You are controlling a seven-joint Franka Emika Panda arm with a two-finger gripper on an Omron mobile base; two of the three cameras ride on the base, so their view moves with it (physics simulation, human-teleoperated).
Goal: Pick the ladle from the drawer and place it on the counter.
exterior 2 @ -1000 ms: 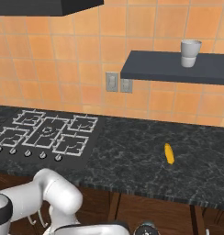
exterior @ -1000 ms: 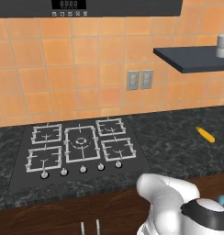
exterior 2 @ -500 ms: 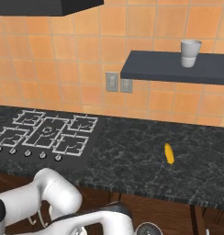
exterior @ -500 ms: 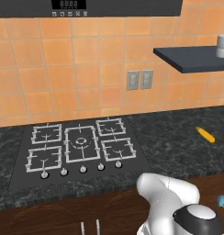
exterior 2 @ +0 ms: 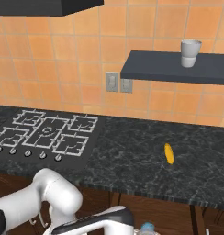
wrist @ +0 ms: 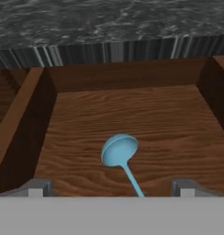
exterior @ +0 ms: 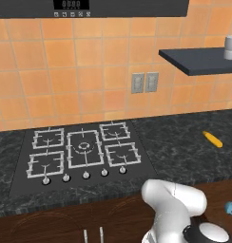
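As the gripper [wrist: 111, 187] hangs over the open brown wooden drawer [wrist: 127, 114], we note its fingers [wrist: 38, 187] spread wide, holding nothing. The slender teal-blue ladle [wrist: 120, 156] lies on the drawer floor between them, bowl just beyond the tips.
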